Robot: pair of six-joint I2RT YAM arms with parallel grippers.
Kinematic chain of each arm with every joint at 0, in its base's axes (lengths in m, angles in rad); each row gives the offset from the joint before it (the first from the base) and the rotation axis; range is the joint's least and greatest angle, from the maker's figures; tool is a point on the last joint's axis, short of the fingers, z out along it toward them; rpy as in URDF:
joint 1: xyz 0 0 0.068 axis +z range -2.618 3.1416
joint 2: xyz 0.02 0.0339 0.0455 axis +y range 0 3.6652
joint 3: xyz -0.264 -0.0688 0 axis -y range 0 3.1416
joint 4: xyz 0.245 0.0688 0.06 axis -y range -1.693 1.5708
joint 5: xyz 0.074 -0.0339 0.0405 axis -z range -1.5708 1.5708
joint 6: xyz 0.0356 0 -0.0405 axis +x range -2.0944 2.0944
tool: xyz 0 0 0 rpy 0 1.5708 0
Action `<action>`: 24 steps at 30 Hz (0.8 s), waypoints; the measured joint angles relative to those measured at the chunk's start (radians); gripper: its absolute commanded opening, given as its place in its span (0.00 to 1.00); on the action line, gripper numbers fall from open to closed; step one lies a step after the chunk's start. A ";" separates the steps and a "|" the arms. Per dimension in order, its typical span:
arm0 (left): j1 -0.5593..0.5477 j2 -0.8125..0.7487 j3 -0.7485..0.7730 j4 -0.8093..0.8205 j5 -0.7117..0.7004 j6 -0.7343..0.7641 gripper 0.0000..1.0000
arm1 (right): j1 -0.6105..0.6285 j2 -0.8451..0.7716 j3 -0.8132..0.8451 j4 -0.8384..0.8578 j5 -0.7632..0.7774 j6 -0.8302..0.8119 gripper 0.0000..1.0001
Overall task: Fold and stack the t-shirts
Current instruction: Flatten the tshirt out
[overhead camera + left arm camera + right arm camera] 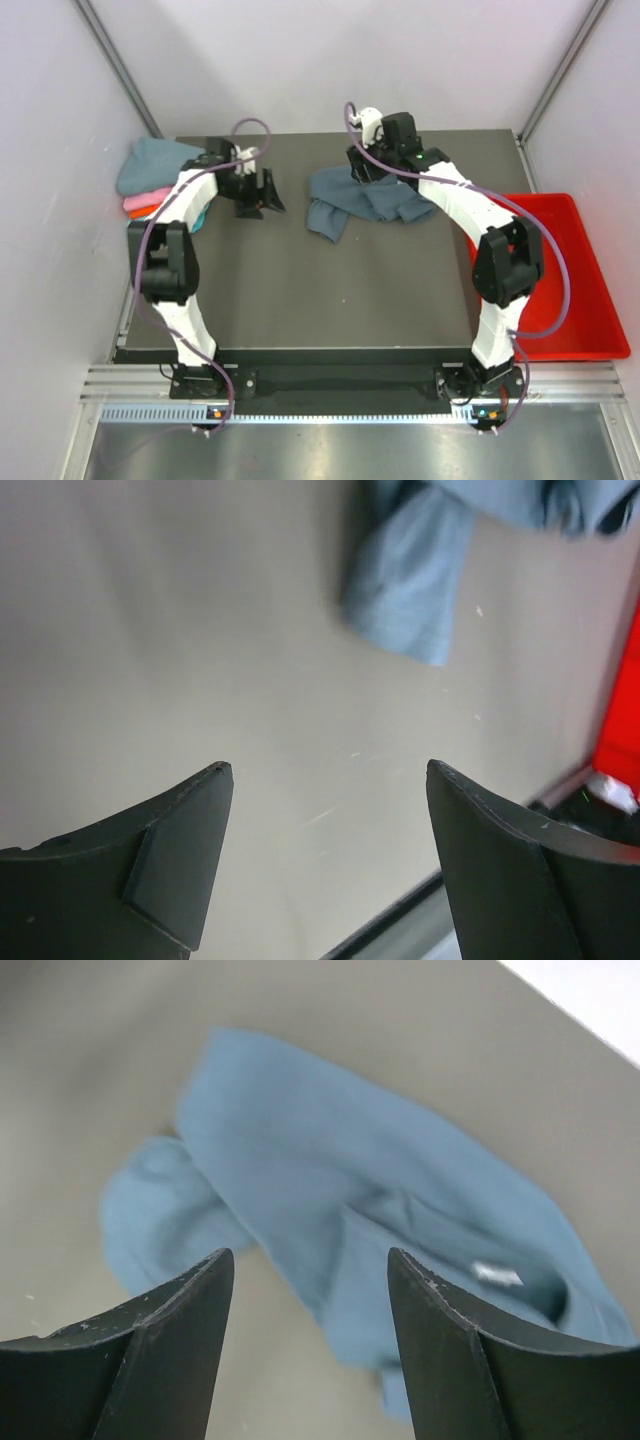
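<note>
Blue-grey t-shirt (365, 203) lies crumpled near the far edge of table (300, 290). My right gripper (310, 1260) hovers over it, fingers spread; left gripper (328, 768) spread too, aside

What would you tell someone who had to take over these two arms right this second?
Left tool: open, empty, over the table.
Right tool: open, empty, above the blue-grey t-shirt.
That shirt lies crumpled and unfolded at the table's far middle.
Done: a stack of folded shirts at the far left corner, teal on top, pink and orange beneath.
Left: fold the blue-grey t-shirt and put it on the stack.
</note>
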 measured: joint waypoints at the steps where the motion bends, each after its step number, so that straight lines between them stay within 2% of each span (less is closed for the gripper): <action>1: -0.021 0.032 0.007 -0.001 0.018 -0.006 0.82 | 0.010 0.014 0.018 0.000 -0.011 -0.006 0.64; 7: -0.105 0.241 0.103 0.009 0.107 -0.040 0.82 | 0.018 0.091 0.066 -0.005 -0.008 -0.039 0.65; 14: -0.135 0.370 0.203 0.032 0.139 -0.066 0.81 | 0.017 0.160 0.076 -0.053 0.056 -0.098 0.65; 19: -0.169 0.455 0.293 0.040 0.156 -0.070 0.72 | 0.017 0.193 0.076 -0.066 0.113 -0.123 0.65; 24: -0.199 0.473 0.314 0.043 0.168 -0.071 0.65 | 0.017 0.228 0.080 -0.077 0.187 -0.150 0.65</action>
